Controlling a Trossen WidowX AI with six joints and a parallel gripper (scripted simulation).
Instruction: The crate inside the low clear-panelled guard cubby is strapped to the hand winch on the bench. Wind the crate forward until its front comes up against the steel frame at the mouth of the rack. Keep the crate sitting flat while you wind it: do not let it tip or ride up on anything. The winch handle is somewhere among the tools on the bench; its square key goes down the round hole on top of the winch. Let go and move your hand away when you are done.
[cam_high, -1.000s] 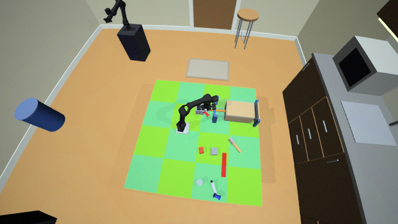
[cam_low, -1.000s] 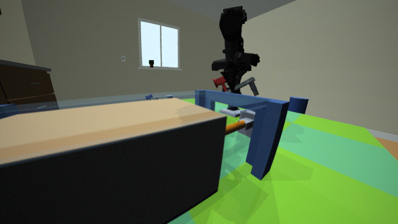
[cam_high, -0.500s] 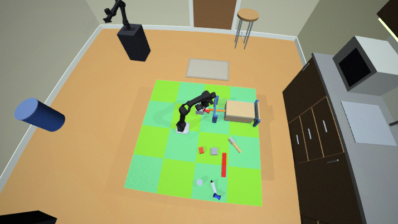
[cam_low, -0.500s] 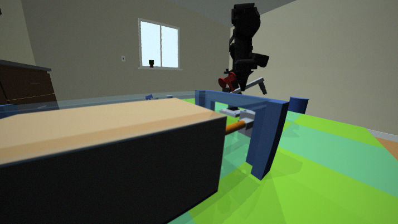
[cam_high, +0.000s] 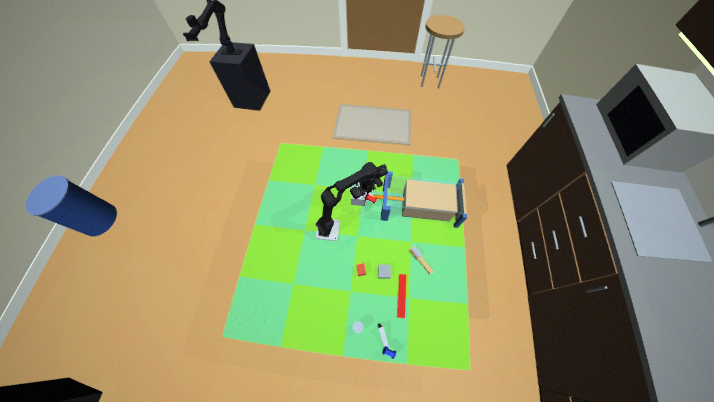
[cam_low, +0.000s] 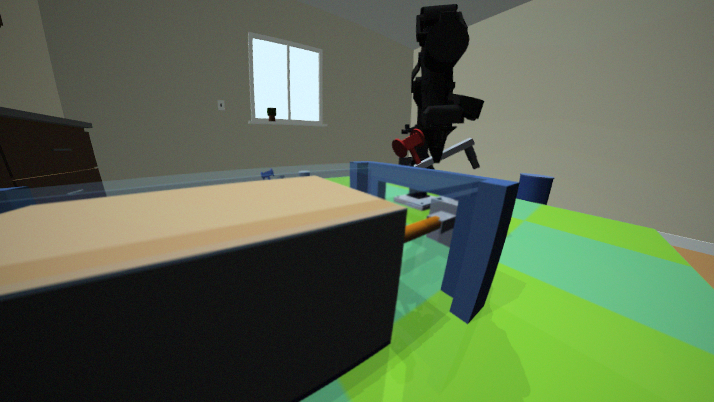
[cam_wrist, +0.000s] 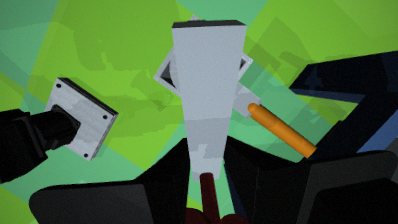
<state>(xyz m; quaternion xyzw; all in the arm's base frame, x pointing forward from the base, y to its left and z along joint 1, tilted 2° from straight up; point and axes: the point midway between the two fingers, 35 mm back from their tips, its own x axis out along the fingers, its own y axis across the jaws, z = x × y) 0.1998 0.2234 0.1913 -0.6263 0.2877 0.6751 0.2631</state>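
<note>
My gripper (cam_low: 437, 158) (cam_wrist: 204, 141) is shut on the winch handle, a grey bar (cam_low: 456, 149) (cam_wrist: 210, 75) with a red knob (cam_high: 370, 199) (cam_low: 409, 144) and a dark key end. It holds the handle tilted above the grey winch (cam_high: 358, 200) (cam_low: 439, 235) (cam_wrist: 167, 76), clear of it. The bar hides the winch's top hole in the wrist view. The tan crate (cam_high: 431, 197) (cam_low: 200, 225) sits flat in the cubby. An orange strap (cam_high: 392, 198) (cam_low: 422, 228) (cam_wrist: 280, 130) spans the gap between the crate and the blue mouth frame (cam_high: 386, 195) (cam_low: 487, 240) and runs on to the winch.
A second handle with a blue knob (cam_high: 389, 352), a white disc (cam_high: 357, 327), a red bar (cam_high: 402, 296), a red block (cam_high: 361, 270), a grey block (cam_high: 384, 271) and a wooden-handled tool (cam_high: 424, 262) lie on the green mat. The arm's base plate (cam_wrist: 87, 135) stands beside the winch.
</note>
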